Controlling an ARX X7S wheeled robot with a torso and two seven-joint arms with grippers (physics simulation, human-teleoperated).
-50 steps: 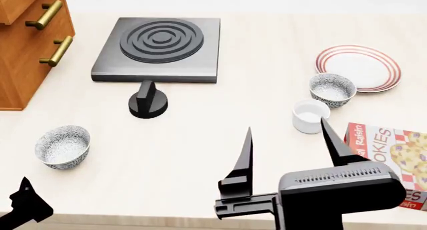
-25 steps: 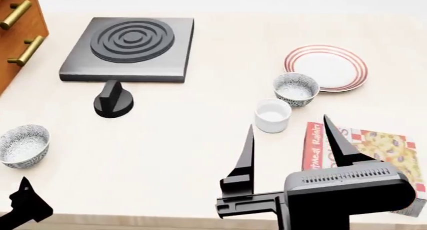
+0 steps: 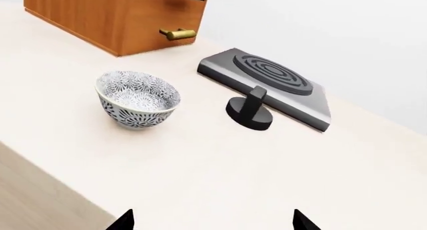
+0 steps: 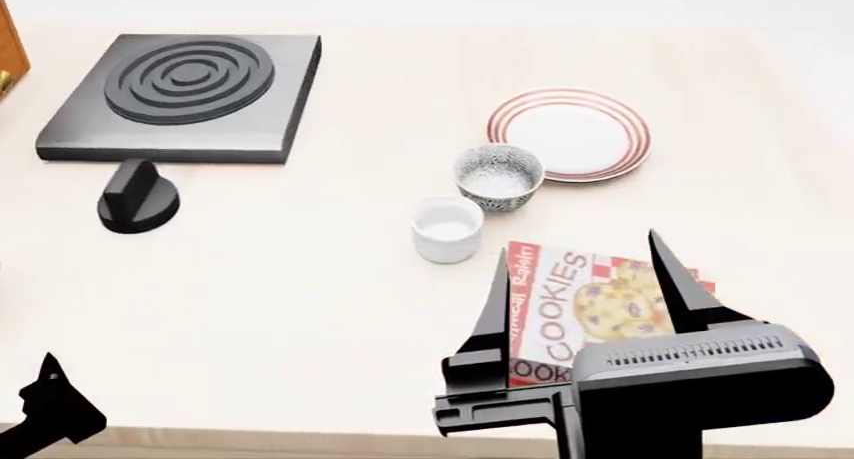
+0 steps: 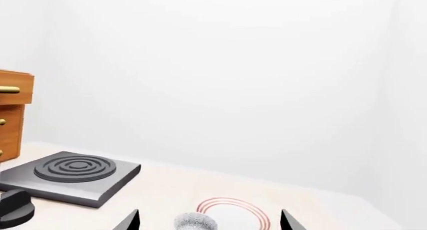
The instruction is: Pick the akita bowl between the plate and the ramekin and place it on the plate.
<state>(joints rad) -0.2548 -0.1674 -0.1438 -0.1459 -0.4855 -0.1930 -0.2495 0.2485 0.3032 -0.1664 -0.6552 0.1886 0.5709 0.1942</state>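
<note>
Three dishes sit in a short diagonal on my right side of the counter: the plate (image 4: 570, 134) farthest back, the akita bowl (image 4: 498, 177) touching its near-left rim or just beside it — I cannot tell which — and the ramekin (image 4: 447, 229) just in front of the bowl. A cookie box (image 4: 583, 312) lies flat near the ramekin, partly behind my right gripper (image 4: 587, 289), whose two black fingers stand wide apart with nothing between them, hovering near the counter's front edge, well short of the bowl. My left gripper (image 4: 51, 404) shows only as a dark tip at the lower left; its wrist view catches two finger points spread apart and empty. That same view shows a second patterned bowl (image 3: 138, 98) near a wooden cabinet (image 3: 113, 17), with a black knob (image 4: 136, 196) in front of the hotplate (image 4: 180, 94).
</note>
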